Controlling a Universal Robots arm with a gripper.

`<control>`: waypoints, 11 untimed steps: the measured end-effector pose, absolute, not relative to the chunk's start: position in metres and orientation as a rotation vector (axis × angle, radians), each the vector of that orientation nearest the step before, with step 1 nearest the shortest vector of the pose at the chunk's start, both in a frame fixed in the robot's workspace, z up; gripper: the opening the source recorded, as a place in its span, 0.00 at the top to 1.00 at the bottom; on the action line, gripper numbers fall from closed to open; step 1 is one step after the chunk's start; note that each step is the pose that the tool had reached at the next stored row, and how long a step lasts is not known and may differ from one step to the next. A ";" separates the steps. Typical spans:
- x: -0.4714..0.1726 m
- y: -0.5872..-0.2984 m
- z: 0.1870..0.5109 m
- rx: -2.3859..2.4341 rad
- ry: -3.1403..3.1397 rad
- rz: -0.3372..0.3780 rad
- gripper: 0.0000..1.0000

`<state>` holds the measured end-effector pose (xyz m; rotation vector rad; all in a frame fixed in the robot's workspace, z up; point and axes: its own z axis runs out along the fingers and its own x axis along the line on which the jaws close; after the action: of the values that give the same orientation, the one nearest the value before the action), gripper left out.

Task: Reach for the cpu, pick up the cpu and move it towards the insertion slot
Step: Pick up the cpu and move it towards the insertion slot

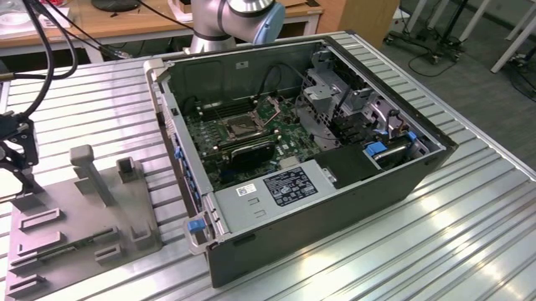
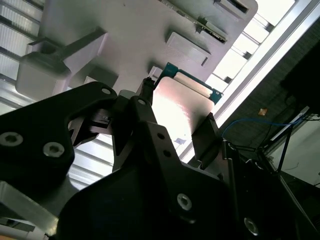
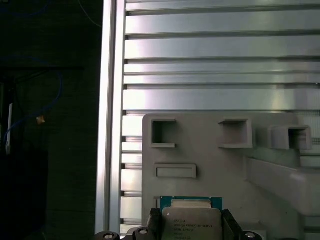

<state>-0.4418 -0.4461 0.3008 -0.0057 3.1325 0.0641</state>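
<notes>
Ribbed aluminium counter (image 1: 469, 238) runs under everything you are working on. At the exterior view's near left sits the grey tray (image 1: 84, 219) with its upright posts (image 1: 88, 172). The tool (image 1: 21, 169) stands over the tray's far left corner, pointing down at it.

You are at the pick-up step. In both wrist views the cpu (image 3: 192, 222) lies between the tool's fingers (image 3: 154, 227), which have narrowed onto two opposite edges of the chip. Its pale face is turned up towards the cameras and its green edge shows just past the lid. Whether it has left the tray yet, you cannot tell.

To the right, mid-counter, the open computer case (image 1: 352, 207) lies on its side. The insertion slot (image 1: 237, 127) sits on the board inside it, well apart from the cpu. By my judgement, the carry calls for a level chip, a rise clear of the posts, and a path over the case's near wall.

Farthest back, the arm's base (image 1: 230, 19) stands behind the case. Dark cables (image 1: 50, 56) drop from above towards the tool, so the wrist looks to be reaching out far to the exterior view's left.
</notes>
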 end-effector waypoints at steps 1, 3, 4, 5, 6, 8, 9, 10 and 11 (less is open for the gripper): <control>-0.442 -0.446 0.301 -0.006 3.133 0.064 0.45; -0.441 -0.446 0.301 -0.006 3.133 0.064 0.45; -0.441 -0.446 0.302 -0.006 3.133 0.064 0.45; -0.441 -0.446 0.302 -0.006 3.133 0.064 0.45; -0.441 -0.446 0.303 -0.006 3.132 0.064 0.45; -0.441 -0.446 0.305 -0.006 3.133 0.064 0.45; -0.441 -0.446 0.306 -0.006 3.132 0.064 0.45; -0.441 -0.446 0.308 -0.006 3.133 0.064 0.45; -0.441 -0.446 0.309 -0.006 3.133 0.064 0.45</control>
<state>-0.4412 -0.4461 0.3086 -0.0058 3.1325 0.0641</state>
